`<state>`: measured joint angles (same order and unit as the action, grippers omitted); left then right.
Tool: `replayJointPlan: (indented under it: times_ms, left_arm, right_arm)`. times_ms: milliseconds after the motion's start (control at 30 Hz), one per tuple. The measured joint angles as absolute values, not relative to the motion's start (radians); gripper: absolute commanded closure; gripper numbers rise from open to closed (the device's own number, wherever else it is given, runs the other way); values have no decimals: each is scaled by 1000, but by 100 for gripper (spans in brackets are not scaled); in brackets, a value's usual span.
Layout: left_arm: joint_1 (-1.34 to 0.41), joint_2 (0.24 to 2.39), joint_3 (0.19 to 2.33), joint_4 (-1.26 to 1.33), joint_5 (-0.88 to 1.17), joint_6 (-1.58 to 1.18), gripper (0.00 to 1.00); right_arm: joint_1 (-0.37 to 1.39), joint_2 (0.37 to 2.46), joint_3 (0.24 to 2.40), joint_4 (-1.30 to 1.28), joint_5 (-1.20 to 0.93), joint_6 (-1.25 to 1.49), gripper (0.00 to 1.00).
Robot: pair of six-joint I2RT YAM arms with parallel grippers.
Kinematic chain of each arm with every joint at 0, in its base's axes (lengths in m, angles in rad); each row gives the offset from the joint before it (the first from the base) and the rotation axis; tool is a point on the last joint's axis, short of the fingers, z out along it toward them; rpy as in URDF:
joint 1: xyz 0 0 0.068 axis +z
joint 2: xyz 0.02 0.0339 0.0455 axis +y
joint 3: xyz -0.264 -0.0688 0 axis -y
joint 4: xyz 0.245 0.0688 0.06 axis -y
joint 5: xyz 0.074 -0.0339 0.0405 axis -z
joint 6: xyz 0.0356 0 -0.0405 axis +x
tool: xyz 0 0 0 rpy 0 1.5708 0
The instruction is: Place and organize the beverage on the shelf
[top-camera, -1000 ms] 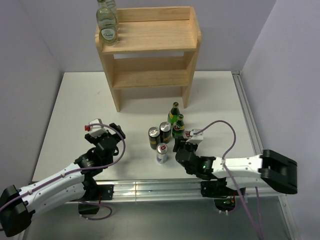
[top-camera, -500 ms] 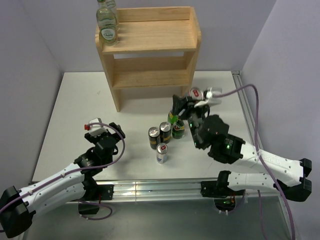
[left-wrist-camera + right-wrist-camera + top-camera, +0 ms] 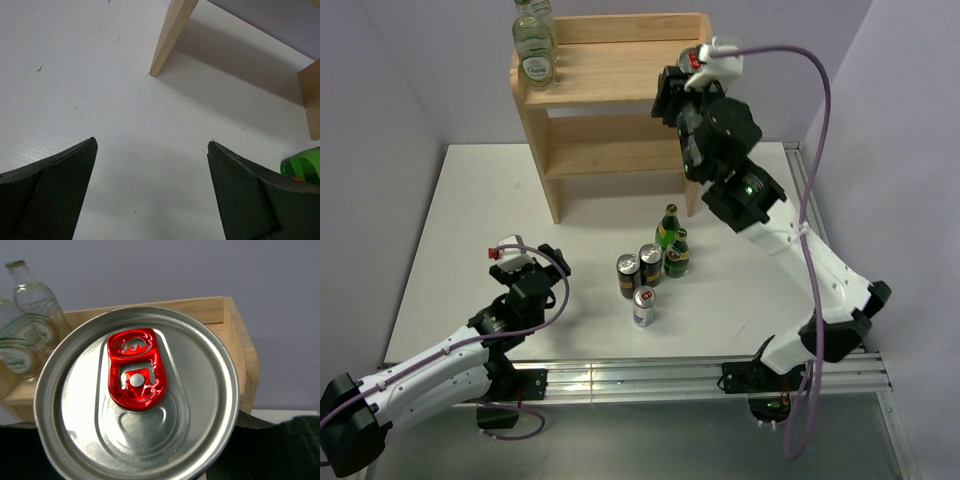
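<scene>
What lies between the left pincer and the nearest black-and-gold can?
Only bare white tabletop; the top view shows nothing between the open left pincer and the black-and-gold can.

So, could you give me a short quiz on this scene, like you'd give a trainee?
1. True or false: the left gripper is gripping a bottle.
2. What does the right gripper hold up by the shelf? A) a green bottle B) a can with a red tab C) nothing
3. How many drinks stand on the table?
Key: 1. False: it is open and empty. 2. B. 3. Five: two green bottles, two black-and-gold cans, one silver can.
</scene>
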<state>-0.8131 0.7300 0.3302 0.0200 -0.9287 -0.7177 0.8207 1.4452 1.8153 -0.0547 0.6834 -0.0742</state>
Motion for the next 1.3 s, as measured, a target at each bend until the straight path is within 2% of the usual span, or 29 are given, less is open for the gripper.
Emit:
replayJointPlan:
  times_ms: [367, 867, 933, 967, 1033, 1067, 1167, 1300]
  left_arm:
    - [-804, 695, 318, 26, -911, -717, 1]
    - [-792, 698, 315, 27, -888, -715, 1]
    - [-791, 698, 315, 27, -887, -715, 1]
    - [-790, 697, 315, 27, -887, -715, 1]
    - [-789, 697, 315, 27, -887, -715, 1]
    - [-788, 697, 315, 27, -887, -715, 1]
    - [-786, 697, 315, 27, -887, -715, 1]
    - [-784, 697, 315, 27, -886, -715, 1]
  right_arm:
    - [642, 1823, 2286, -194, 588, -107, 100]
    - [493, 1917, 2314, -209, 556, -71, 100]
    - [491, 1917, 2312, -201, 558, -66, 89]
    - [490, 1917, 2306, -191, 559, -62, 74]
    - [490, 1916, 2294, -170, 561, -60, 57]
    - [490, 1916, 2289, -161, 560, -57, 45]
    - [492, 1916, 2279, -153, 555, -45, 33]
    - [495, 1916, 2271, -144, 546, -22, 24]
